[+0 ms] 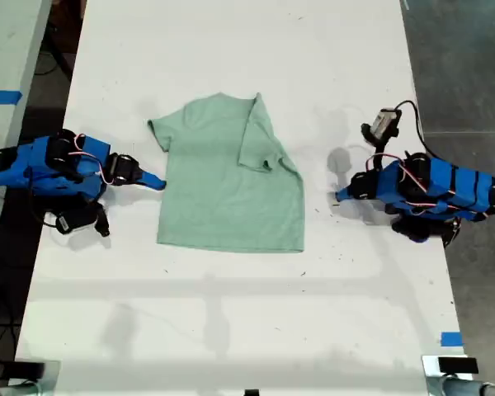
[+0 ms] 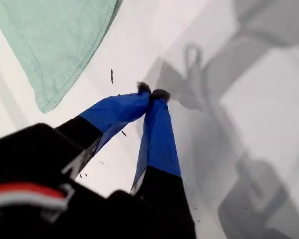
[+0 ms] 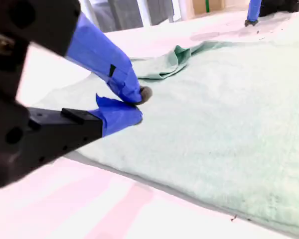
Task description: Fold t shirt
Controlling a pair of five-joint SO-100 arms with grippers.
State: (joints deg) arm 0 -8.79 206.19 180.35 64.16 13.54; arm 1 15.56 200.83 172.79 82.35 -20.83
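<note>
— T shirt [image 1: 223,186], what's it look like?
— Pale mint green, plain, no print, short sleeves, round neck.
— Pose?
— Flat on the white table, near the middle. Neck faces the far edge, hem the near one. The side at the exterior view's right is folded inward, sleeve lying on the body.

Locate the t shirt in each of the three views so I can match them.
Exterior view: t shirt lies mid-table between the arms, one side folded inward.
First wrist view: only a hem corner, beyond my shut first gripper.
Second wrist view: fills the frame beside my second gripper.
Shared landmark: white table.
</note>
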